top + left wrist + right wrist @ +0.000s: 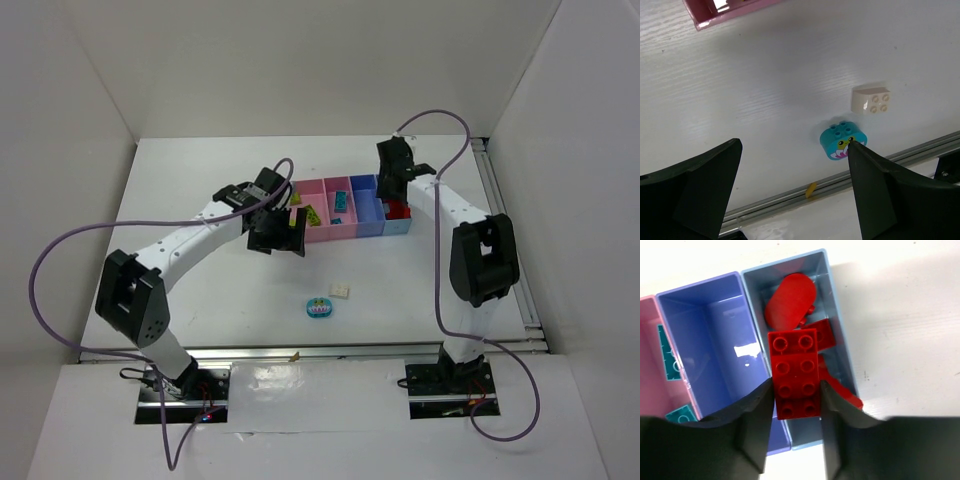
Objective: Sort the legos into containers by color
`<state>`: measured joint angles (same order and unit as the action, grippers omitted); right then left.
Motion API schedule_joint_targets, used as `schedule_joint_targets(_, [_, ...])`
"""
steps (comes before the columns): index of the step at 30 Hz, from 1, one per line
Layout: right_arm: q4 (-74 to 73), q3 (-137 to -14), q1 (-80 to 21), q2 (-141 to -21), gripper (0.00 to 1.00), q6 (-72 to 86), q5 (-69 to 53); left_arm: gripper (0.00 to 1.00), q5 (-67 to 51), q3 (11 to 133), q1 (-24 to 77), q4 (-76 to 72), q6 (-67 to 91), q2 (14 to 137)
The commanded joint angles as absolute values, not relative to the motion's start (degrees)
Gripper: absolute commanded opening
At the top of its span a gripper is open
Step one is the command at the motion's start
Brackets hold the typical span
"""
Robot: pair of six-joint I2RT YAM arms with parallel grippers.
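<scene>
My right gripper (796,395) is shut on a red two-by-four lego (793,372) and holds it over the light blue container (785,262), where other red legos (790,302) lie. In the top view it (395,185) hangs over the right end of the container row. My left gripper (794,150) is open and empty above the table, and it sits just left of the wide pink container (318,235) in the top view (280,235). A teal-blue lego with pink (842,141) and a cream-white lego (871,100) lie on the table.
The blue container (705,340) holds nothing I can see. The narrow pink container (340,225) holds teal legos (670,360). A yellow-green lego (310,215) lies in the wide pink one. A metal rail (920,150) with a small yellow scrap (811,189) runs along the near table edge.
</scene>
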<state>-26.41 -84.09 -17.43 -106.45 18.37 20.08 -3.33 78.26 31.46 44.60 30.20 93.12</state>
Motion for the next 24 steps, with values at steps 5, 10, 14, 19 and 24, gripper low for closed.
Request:
schedule_joint_targets(5, [-23.21, -86.66, -17.58, -107.75, 0.71, 18.90, 24.26, 0.97, -4.14, 85.96, 34.62, 46.49, 30.32, 98.96])
schedule_joint_targets(10, [-23.82, -86.13, -17.58, -104.77, 0.76, 18.90, 26.89, 0.96, -3.95, 82.18, 36.74, 46.41, 29.80, 97.83])
schedule_joint_targets(14, [-23.82, -80.27, -19.95, -96.19, 0.72, 18.19, 25.32, 0.94, -7.64, 79.55, 40.94, 44.39, 28.92, 97.29])
schedule_joint_targets(19, [-27.50, -71.21, -20.48, -85.97, 0.74, 21.26, 22.94, 0.96, -5.65, 75.95, 48.59, 43.07, 23.91, 98.79])
schedule_joint_targets(24, [-30.58, -65.92, -19.95, -78.15, 0.76, 22.76, 21.88, 0.99, -0.80, 73.65, 52.91, 40.17, 22.94, 100.02])
